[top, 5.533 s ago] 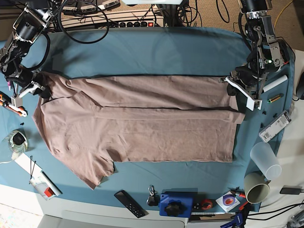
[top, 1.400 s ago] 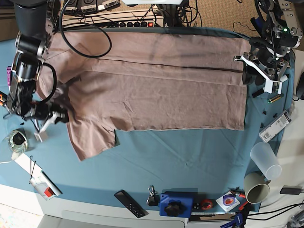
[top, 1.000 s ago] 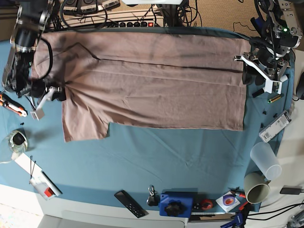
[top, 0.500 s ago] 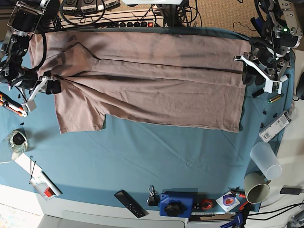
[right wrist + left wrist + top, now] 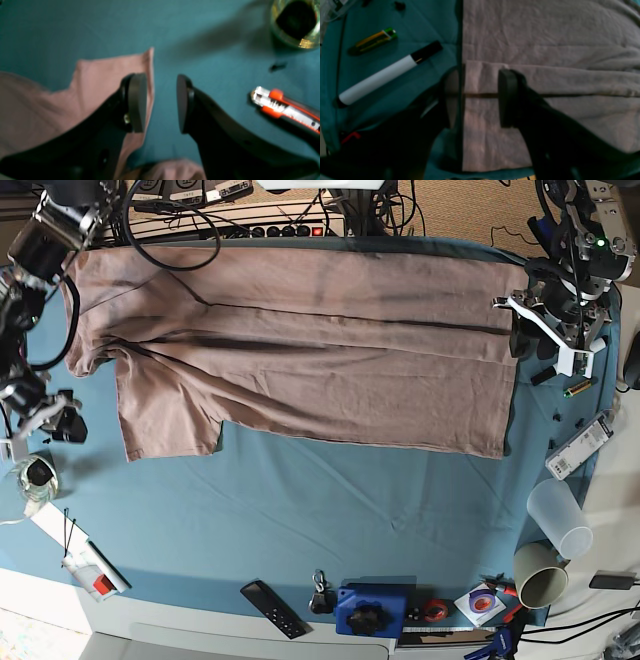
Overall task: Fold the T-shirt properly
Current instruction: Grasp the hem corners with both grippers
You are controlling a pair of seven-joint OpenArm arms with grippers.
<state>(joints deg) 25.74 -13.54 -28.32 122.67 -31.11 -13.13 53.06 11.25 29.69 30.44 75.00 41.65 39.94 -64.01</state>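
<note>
Mauve cotton, the T-shirt [image 5: 300, 350] lies spread across the far half of the table [image 5: 330, 520], with the right gripper [image 5: 160, 102] part open, empty and clear of the sleeve, and the left gripper [image 5: 480, 97] part open and empty, well above the shirt's right edge; no legible writing is visible.

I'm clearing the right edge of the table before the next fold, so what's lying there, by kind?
Cups: 2, a translucent cup and a beige cup
Markers: 1, the white marker
Batteries: 1, the green-and-yellow battery
Containers: 1, the clear plastic container
Total: 5
</note>
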